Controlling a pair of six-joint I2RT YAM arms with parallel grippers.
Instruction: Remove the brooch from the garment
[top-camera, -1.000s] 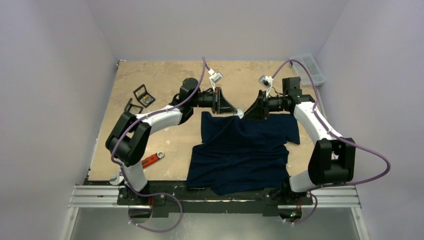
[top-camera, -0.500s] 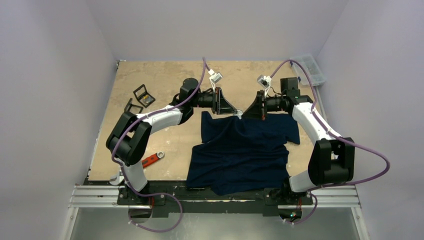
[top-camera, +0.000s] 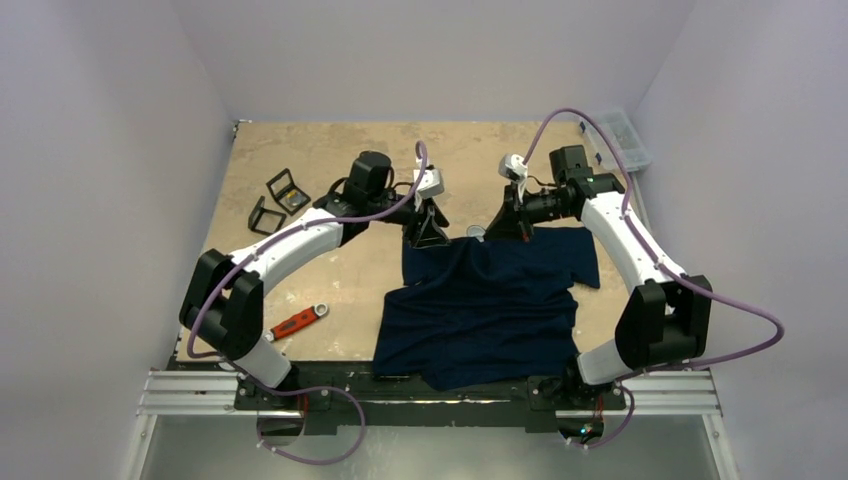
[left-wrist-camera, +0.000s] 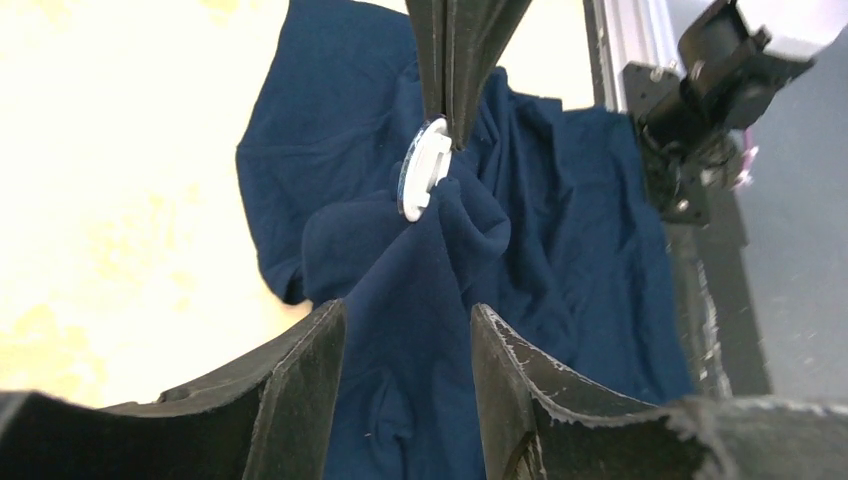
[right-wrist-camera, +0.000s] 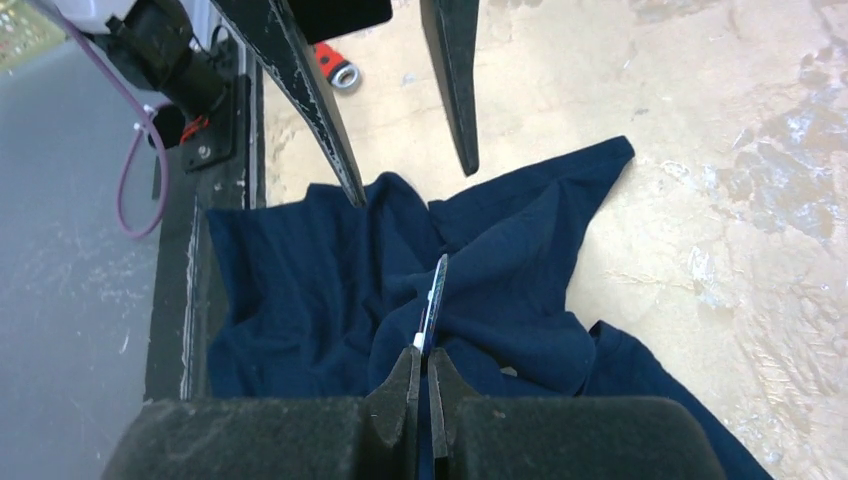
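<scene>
The garment (top-camera: 485, 300) is lying rumpled on the table (top-camera: 320, 150). The right hand (right-wrist-camera: 420, 365) is pinching the brooch (right-wrist-camera: 433, 295) by its rim at the far edge; the left hand (left-wrist-camera: 405, 385) is gaping half-open, empty, brooch at its twelve o'clock.

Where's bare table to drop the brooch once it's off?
Far strip of table between black frames and clear bin. Also between red-handled wrench and T-shirt. Crowded at the brooch, where left gripper and right gripper meet.
</scene>
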